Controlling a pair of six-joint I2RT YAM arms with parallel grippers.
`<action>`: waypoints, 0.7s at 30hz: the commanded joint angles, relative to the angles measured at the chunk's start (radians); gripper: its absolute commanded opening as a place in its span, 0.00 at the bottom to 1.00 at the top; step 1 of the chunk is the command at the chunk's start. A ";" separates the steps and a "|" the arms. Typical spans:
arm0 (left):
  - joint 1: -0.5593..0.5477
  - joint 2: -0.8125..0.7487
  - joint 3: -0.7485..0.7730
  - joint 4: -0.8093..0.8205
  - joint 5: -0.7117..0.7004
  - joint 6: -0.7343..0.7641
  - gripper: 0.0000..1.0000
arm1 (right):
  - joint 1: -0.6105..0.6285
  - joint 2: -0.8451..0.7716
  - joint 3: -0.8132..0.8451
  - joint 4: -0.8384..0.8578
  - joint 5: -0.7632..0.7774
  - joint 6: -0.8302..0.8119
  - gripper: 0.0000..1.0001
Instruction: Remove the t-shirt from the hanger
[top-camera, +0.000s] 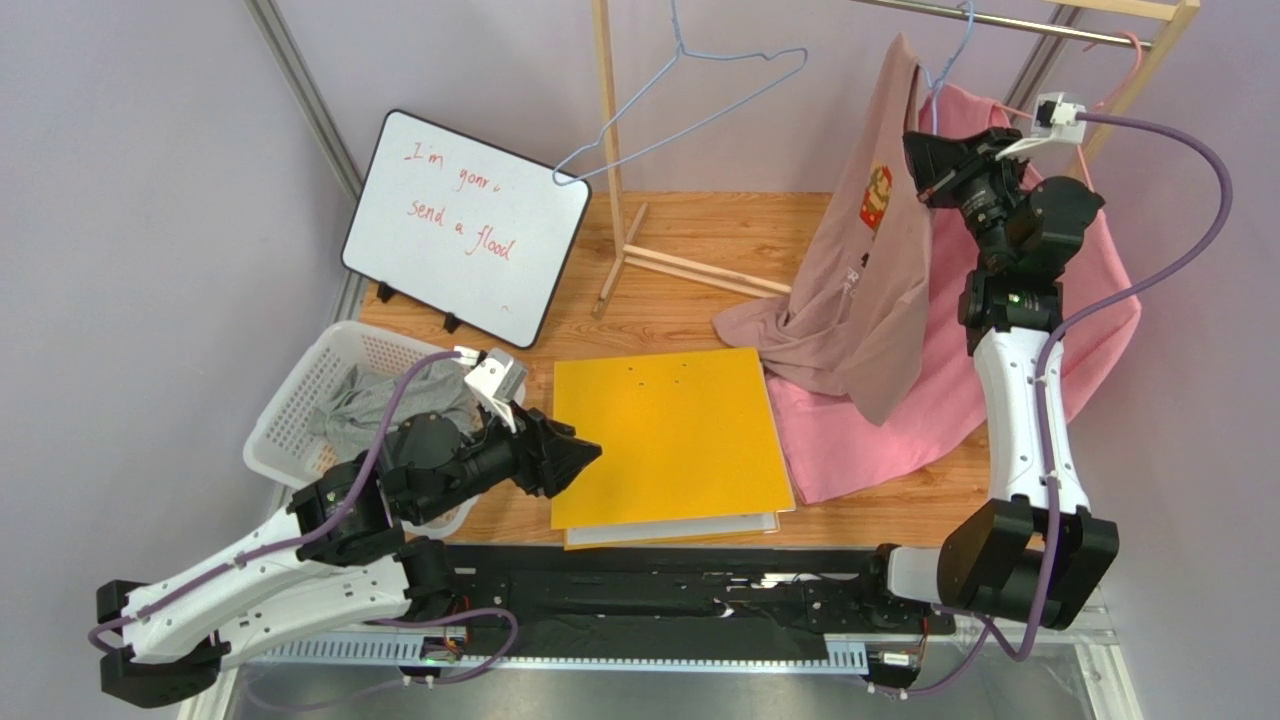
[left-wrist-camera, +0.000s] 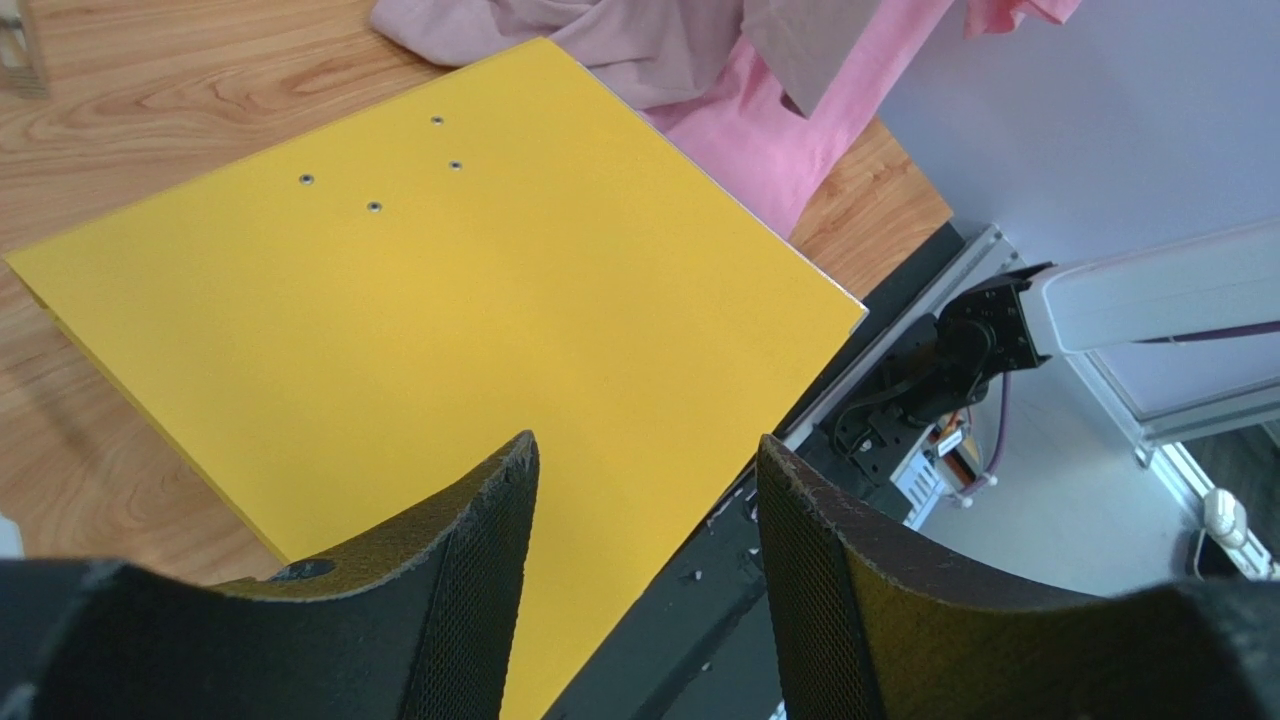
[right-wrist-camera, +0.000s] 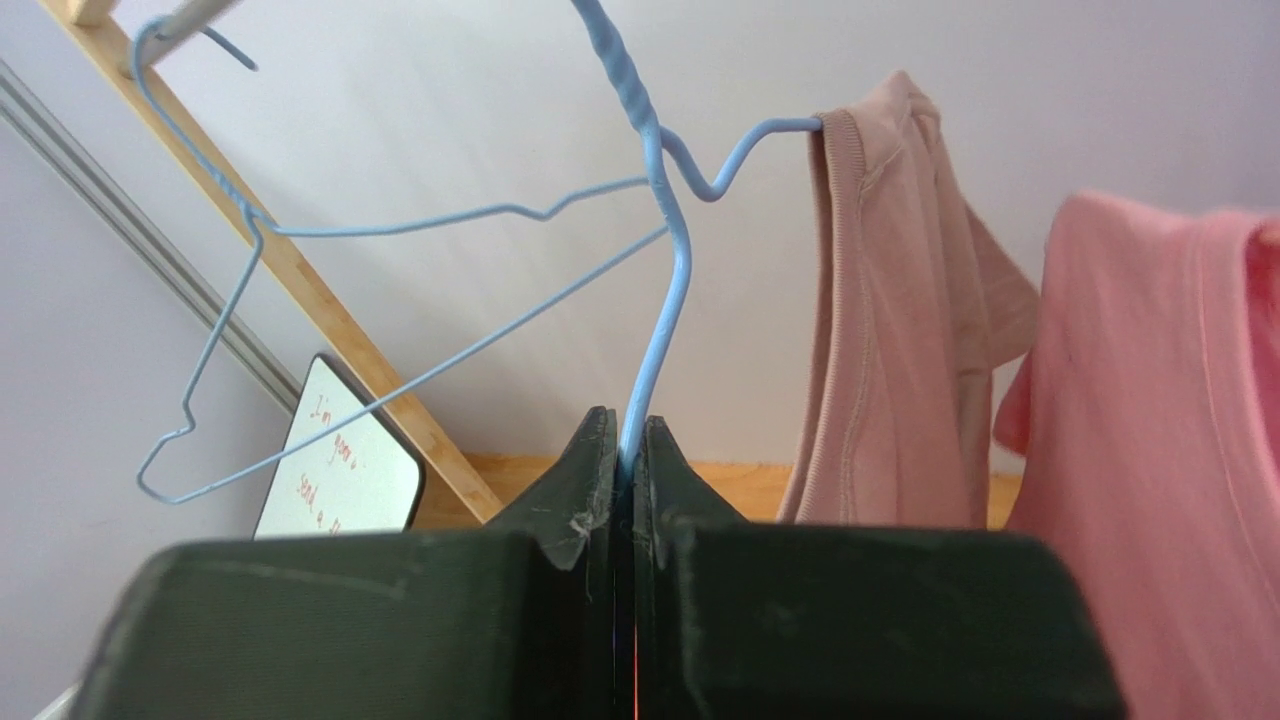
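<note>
Right wrist view: we find the right gripper (right-wrist-camera: 631, 438) with its fingers pressed together on the blue wire of the hanger (right-wrist-camera: 655, 147), which rises from between the tips at frame centre. The t-shirt (right-wrist-camera: 887, 330) hangs from the hanger's right-hand end, right of centre, beside a pink garment (right-wrist-camera: 1172, 450) at the right edge. In the top external view the t-shirt's lower part drapes onto the table (top-camera: 721, 225) and overlaps the pink garment. The left gripper (left-wrist-camera: 646, 465) stands with fingers apart, holding nothing, above a yellow folder (left-wrist-camera: 451, 300). In the top view it sits at lower left, near a white basket (top-camera: 286, 405).
</note>
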 joint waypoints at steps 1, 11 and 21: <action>-0.003 -0.011 0.045 0.031 0.007 0.004 0.61 | 0.002 -0.005 0.041 0.281 -0.019 -0.068 0.00; -0.001 -0.016 0.029 0.017 0.015 -0.017 0.61 | 0.016 -0.046 -0.014 0.342 -0.048 -0.062 0.00; -0.011 0.161 0.055 0.187 0.185 0.049 0.61 | 0.019 -0.252 -0.069 0.052 0.062 -0.036 0.00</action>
